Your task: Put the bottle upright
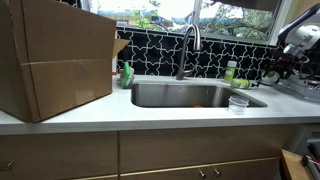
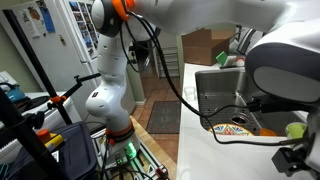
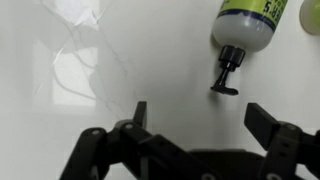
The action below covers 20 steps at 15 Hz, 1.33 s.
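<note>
In the wrist view the bottle (image 3: 250, 22) lies on its side on the white counter, a greenish body with a label and a dark pump top (image 3: 228, 72) that points toward my gripper. My gripper (image 3: 200, 118) is open and empty, its two fingers spread just short of the pump top and touching nothing. In an exterior view a small green shape (image 1: 243, 84) lies on the counter right of the sink, below the arm (image 1: 297, 42); it looks like this bottle. The fingers are hard to make out in both exterior views.
A steel sink (image 1: 195, 95) with a faucet (image 1: 186, 50) is set in the counter. A large cardboard box (image 1: 55, 60) stands beside it. A bright green dish-soap bottle (image 1: 127, 73), an upright green bottle (image 1: 230, 71) and a clear cup (image 1: 238, 102) stand around the sink. Another greenish object (image 3: 311, 14) lies beside the bottle.
</note>
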Each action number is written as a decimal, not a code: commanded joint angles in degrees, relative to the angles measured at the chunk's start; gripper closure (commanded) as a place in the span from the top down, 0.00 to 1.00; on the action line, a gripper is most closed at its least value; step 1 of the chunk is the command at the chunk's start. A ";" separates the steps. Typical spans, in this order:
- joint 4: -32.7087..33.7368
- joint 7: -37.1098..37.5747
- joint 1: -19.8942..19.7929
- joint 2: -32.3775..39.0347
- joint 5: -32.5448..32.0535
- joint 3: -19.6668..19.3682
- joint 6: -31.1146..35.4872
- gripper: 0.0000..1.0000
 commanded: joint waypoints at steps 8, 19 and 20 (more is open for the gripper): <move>11.07 7.13 -10.61 9.33 1.25 10.57 -1.73 0.79; 15.89 10.74 -16.33 12.12 0.01 18.73 -3.48 0.58; 16.24 11.17 -16.48 12.39 -0.16 18.89 -3.86 0.52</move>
